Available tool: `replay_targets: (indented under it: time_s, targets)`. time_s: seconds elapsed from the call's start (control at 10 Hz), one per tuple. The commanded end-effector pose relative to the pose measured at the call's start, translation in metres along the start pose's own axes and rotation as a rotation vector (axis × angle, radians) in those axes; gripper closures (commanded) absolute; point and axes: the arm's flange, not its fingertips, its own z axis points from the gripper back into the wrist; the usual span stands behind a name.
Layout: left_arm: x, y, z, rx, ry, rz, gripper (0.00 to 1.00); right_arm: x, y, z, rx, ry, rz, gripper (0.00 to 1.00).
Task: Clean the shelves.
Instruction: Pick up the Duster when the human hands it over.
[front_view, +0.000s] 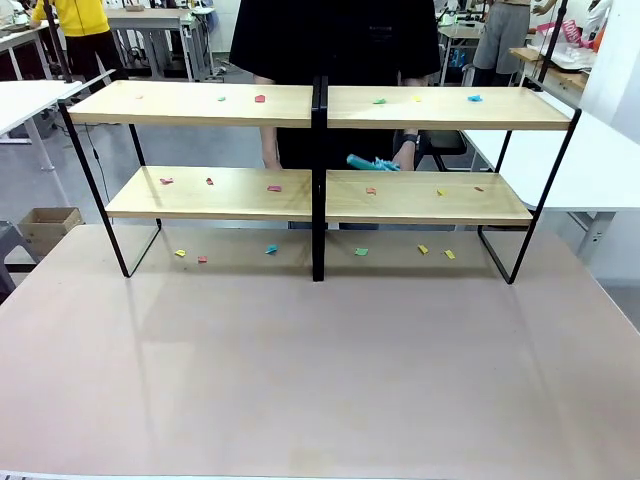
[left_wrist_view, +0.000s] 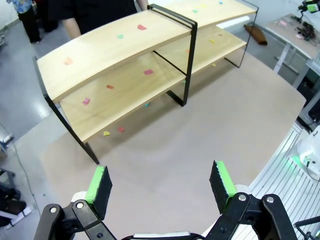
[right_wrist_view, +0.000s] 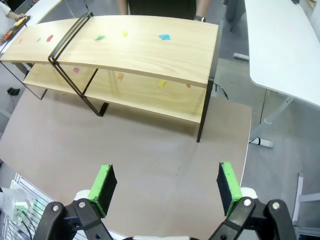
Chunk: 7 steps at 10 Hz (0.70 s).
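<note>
The shelves stand at the far side of the beige table: two tiers of light-wood boards in a thin black frame with a central post. Small coloured scraps lie scattered on both tiers and on the tabletop beneath. Behind the rack stands a person in black, whose hand holds a teal brush near the lower right board. My left gripper hovers open above the table, well short of the shelves. My right gripper is open too, above the table before the shelves.
White side tables flank the rack on both sides. A cardboard box sits on the floor at the left. The near part of the beige tabletop is bare. Other people and tables show in the background.
</note>
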Motion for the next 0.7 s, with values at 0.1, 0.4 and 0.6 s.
replay_targets:
  time_s: [0.1,0.4,0.6]
  targets:
    - [0.002,0.003,-0.004,0.019,-0.063,0.066,0.0,0.011,-0.002,-0.001,0.029,-0.019,0.028,0.0]
    - [0.014,-0.004,-0.004,0.048,-0.12,0.037,0.0,0.013,-0.004,-0.007,0.058,0.003,0.05,0.0]
    - [0.012,-0.002,-0.004,0.04,-0.103,0.031,0.0,0.012,-0.004,-0.01,0.067,0.013,0.059,0.0]
